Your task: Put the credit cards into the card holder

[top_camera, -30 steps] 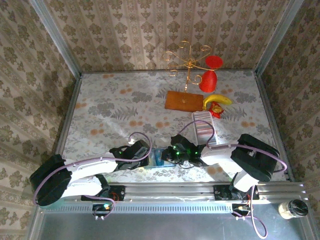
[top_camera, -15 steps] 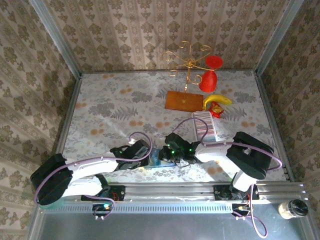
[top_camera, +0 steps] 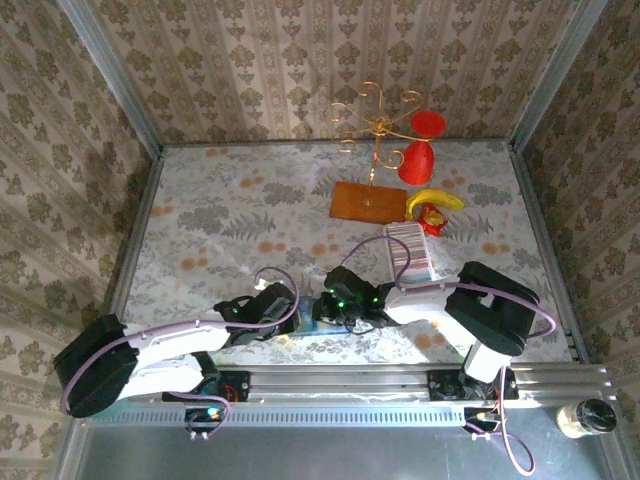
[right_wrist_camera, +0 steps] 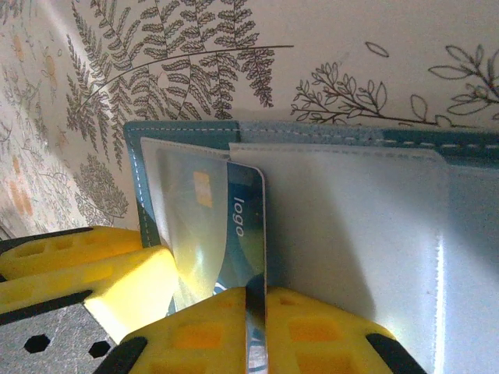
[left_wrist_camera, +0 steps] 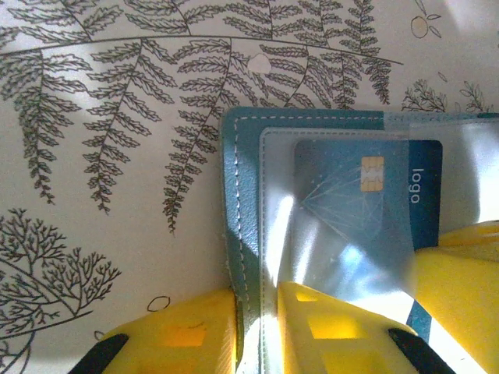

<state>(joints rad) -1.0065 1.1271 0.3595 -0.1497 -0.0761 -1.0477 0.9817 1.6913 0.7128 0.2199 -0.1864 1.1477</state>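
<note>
Now the right gripper point(right_wrist_camera: 234, 312) pinches a teal-blue plastic credit card point(right_wrist_camera: 243, 226), partly under the clear sleeve of the teal-blue folding card holder point(left_wrist_camera: 238, 234) at the patterned table's point(top_camera: 200, 220) six o'clock edge. The left gripper point(left_wrist_camera: 253, 335) clamps its cover. Next, the card probably needs sliding fully home.

The table point(top_camera: 230, 200) wears a fern-and-flower patterned cloth; a teal card holder point(top_camera: 322, 312) lies open at 6 o'clock, by the near edge; a whitish tray point(top_camera: 410, 252) at 3; an orange-brown board point(top_camera: 365, 202) at 1; a banana point(top_camera: 434, 200) at 2.
</note>
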